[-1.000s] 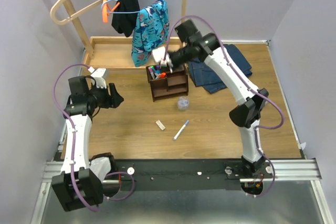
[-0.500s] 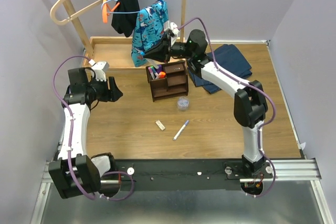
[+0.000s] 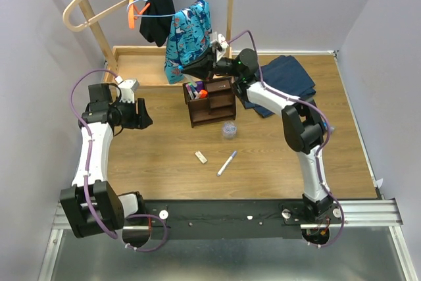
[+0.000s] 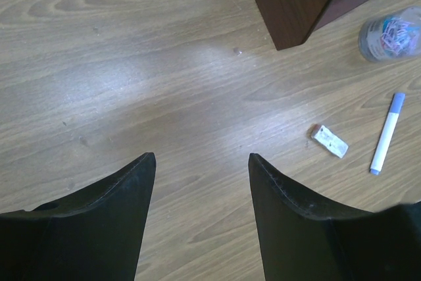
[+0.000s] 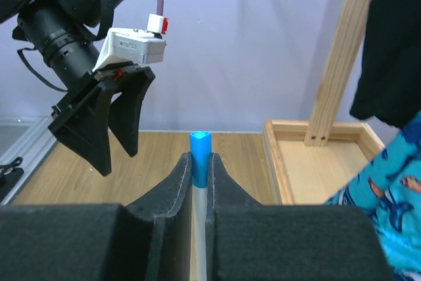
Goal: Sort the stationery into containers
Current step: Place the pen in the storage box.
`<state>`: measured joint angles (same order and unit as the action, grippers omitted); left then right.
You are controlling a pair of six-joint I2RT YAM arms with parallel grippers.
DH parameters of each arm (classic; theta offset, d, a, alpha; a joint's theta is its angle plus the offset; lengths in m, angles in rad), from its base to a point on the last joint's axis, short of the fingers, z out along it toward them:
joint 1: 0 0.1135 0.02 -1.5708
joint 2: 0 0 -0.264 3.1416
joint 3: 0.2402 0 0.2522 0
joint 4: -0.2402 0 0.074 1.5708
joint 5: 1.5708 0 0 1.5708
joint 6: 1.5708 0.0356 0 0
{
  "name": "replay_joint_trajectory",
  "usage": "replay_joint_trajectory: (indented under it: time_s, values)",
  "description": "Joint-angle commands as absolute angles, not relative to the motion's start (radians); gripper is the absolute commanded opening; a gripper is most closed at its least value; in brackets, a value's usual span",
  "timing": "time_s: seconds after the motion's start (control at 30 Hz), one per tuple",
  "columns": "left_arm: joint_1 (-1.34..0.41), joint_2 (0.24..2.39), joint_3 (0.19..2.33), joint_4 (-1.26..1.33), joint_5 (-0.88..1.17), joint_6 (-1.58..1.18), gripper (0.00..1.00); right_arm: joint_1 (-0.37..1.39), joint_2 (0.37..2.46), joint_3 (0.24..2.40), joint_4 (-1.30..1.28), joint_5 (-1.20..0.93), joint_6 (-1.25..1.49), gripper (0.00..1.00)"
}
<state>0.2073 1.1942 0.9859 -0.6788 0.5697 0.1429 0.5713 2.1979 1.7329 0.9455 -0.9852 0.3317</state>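
**A:** Stationery status: blue-cap pen (image 5: 199, 144) is pinched between the right gripper (image 5: 199, 162) fingers, with the cap poking out past the tips. The right wrist view shows that. From overhead the right gripper is raised by the organiser's (image 3: 212, 102) back-left corner, next to the patterned shirt (image 3: 189, 37), and the pen can be made out.

**B:** Left side?

**A:** Left gripper (image 4: 200, 157) is spread wide with nothing between the fingers, above bare table (image 4: 131, 64) left of the organiser. Its camera picks up the eraser (image 4: 329, 141), purple-cap pen (image 4: 387, 133) and tub (image 4: 388, 31), all lying apart on the table. The tub is near the organiser's front corner. Only that view resolves the coloured paper clips inside the tub.

**B:** Anything in the organiser?

**A:** Overhead shows markers (image 3: 195, 90) standing in the left compartment, with purple, green and orange tops.

**B:** Any readable text?

**A:** Print on the pens and tub is too small to read. The right wrist view also catches the left gripper head-on. It carries a white camera box (image 5: 135, 47) with a red tag, lettering not legible.
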Motion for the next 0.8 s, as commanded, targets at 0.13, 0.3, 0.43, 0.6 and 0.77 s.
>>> replay_joint_trajectory:
  time_s: [0.13,0.3,0.43,0.6,0.77]
  values:
    - [0.206,1.27,1.029,-0.698,0.52,0.187,0.68,0.528,2.287,1.678,1.155,-0.966,0.386,0.05]
    - [0.206,1.301,1.045,-0.719,0.494,0.209,0.68,0.529,2.371,1.719,1.274,-0.959,0.495,0.06]
    - [0.206,1.316,1.052,-0.726,0.486,0.216,0.68,0.534,2.418,1.735,1.305,-0.956,0.528,0.06]
    - [0.206,1.339,1.057,-0.721,0.488,0.218,0.68,0.535,2.418,1.691,1.295,-0.942,0.483,0.07]
    - [0.204,1.368,1.077,-0.713,0.495,0.213,0.68,0.535,2.387,1.632,1.292,-0.95,0.434,0.09]
